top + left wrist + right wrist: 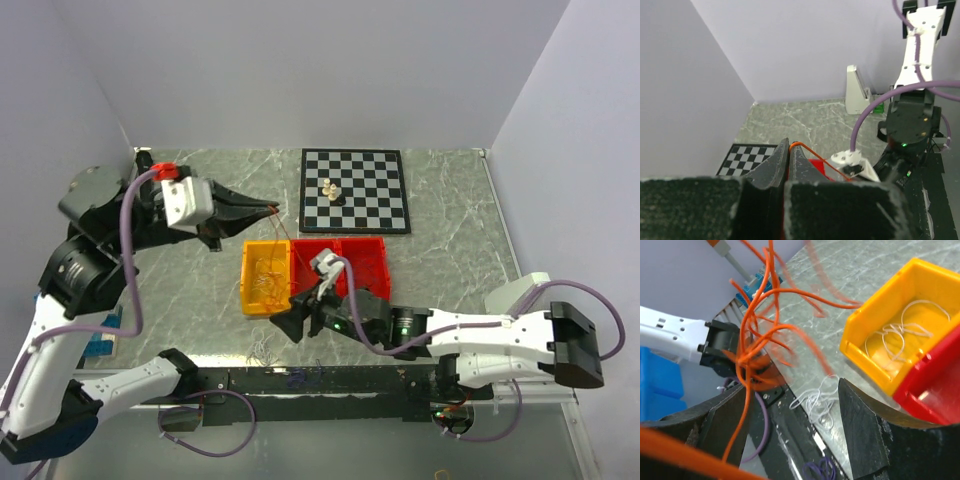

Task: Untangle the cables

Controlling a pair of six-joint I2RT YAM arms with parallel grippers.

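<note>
My left gripper (270,208) is raised over the table left of the chessboard. In its wrist view the left gripper (789,146) is shut on a thin orange cable (827,162) that loops over the fingertips and slants down toward the right arm. A tangle of orange cables (756,347) hangs in front of my right gripper (790,386), close to its left finger (722,412). That gripper (296,314) is open, low at the yellow bin's near corner. White cables (816,402) lie on the table edge below it, and purple cables (820,470) lie further down.
A yellow bin (250,290) holds more white cables (900,335). Red bins (372,250) stand right of it. The chessboard (375,200) at the back carries a few chess pieces (332,190). A blue block (100,343) sits by the left arm.
</note>
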